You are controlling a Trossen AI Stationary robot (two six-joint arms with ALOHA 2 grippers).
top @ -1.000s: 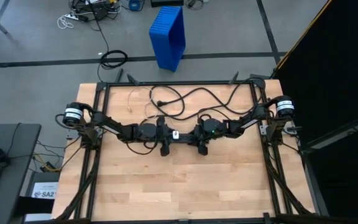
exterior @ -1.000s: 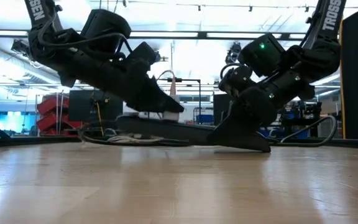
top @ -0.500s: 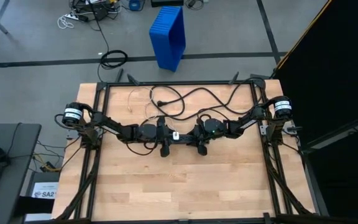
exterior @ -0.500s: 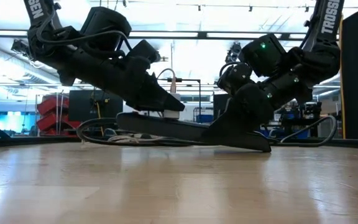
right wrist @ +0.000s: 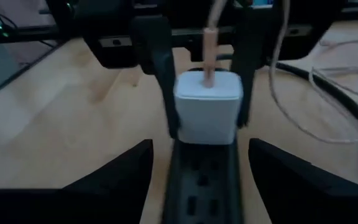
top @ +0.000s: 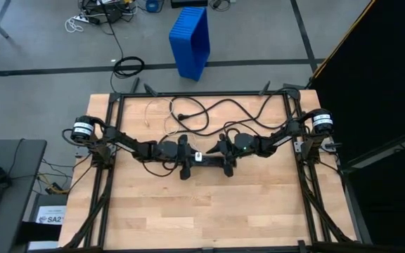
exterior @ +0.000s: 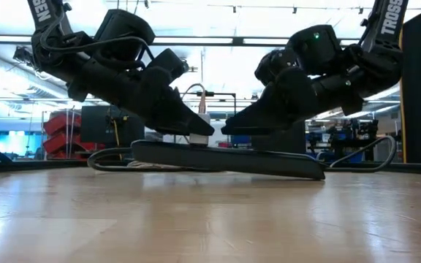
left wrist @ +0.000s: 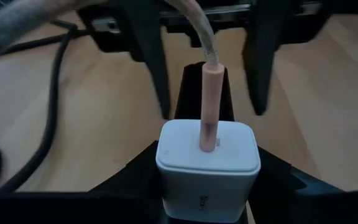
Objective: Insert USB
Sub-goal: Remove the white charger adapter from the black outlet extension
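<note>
Gripping a white charger point(left wrist: 207, 155) between its fingers point(right wrist: 157, 56), the left hand point(top: 190, 156) sits near the middle of the tabletop point(top: 202, 211), over one end of a black power strip point(exterior: 225, 157). Its jaws are partly closed on the charger's sides. The USB point(left wrist: 209, 102), a pale cable with a pinkish plug, stands in the charger's outer face, and its thin cable point(top: 150, 112) loops away toward the tabletop's far edge. Just to the right, the right hand point(top: 220, 149) hovers above the strip with its fingers point(right wrist: 117, 174) spread wide, holding nothing, pointed at the charger. A thick black cord point(top: 216, 109) snakes across the tabletop behind both arms.
</note>
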